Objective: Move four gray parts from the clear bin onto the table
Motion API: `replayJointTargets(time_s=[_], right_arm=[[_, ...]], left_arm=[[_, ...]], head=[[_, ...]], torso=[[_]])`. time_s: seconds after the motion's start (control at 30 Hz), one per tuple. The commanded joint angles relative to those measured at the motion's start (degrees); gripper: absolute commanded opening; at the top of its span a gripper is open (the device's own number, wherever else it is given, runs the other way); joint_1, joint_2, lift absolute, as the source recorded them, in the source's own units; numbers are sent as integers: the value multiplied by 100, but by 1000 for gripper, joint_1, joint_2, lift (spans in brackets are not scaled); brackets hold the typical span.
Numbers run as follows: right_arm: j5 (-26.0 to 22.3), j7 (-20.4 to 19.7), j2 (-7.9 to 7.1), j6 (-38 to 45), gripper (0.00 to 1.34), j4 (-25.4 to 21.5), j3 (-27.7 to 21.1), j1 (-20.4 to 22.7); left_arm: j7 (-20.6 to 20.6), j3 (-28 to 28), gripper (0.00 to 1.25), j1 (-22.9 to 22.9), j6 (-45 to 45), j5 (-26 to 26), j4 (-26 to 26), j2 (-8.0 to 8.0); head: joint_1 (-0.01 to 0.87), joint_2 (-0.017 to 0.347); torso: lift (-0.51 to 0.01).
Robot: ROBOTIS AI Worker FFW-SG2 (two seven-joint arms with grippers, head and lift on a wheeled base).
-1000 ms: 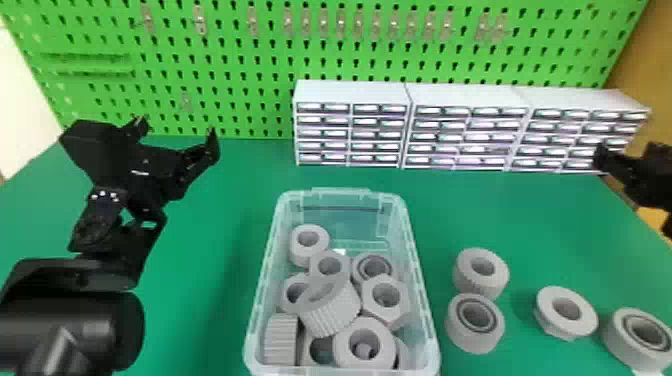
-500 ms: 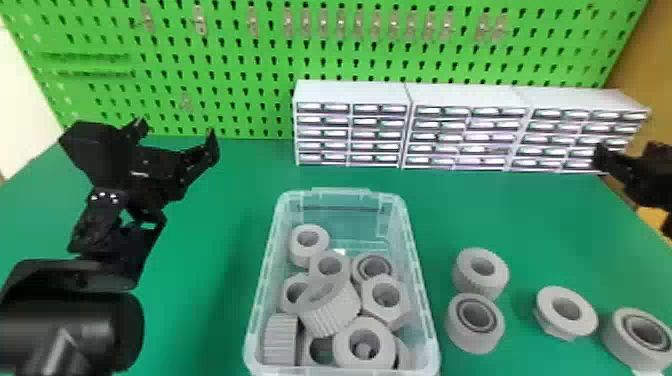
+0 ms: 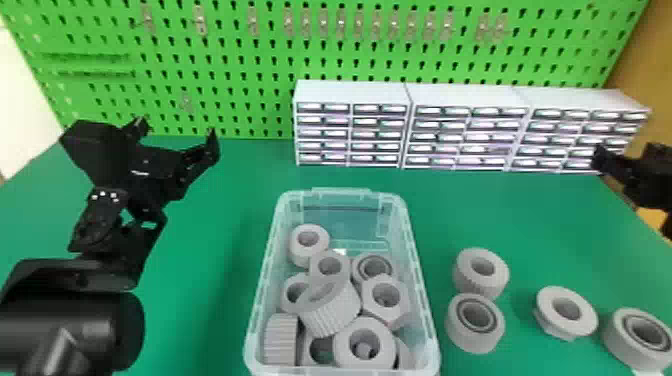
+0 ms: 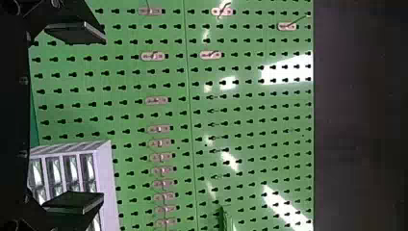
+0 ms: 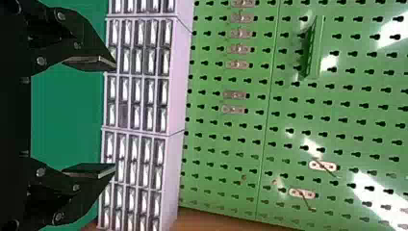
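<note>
- While the left gripper hangs at the upper left of the head view, its two fingers stand wide apart with nothing between them.
- Over at the right edge, the right gripper is only partly open, empty, as its wrist view shows.
- Down at bottom centre sits the clear bin, and what a heap: a ribbed part leans across its neighbours, a hex-sided part beside it.
- Lower right, four gray parts lie on the green table: a ribbed ring, a smooth ring just below it, a flanged nut, then a wide ring near the corner.
- Up top, white drawer units line the green pegboard.
</note>
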Motion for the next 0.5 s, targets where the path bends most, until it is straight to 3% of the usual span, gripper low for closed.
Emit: replayJointTargets(time_s=[0.0, 0.47], right_arm=[[0, 0, 15, -7, 825, 0, -4, -6], [0, 0, 59, 2, 825, 0, -22, 20]], left_arm=[[0, -1, 1123, -4, 0, -15, 0, 3], [0, 8, 1121, -4, 0, -32, 0, -6]], head=[[678, 34], [678, 34]], torso=[[-50], [-50]])
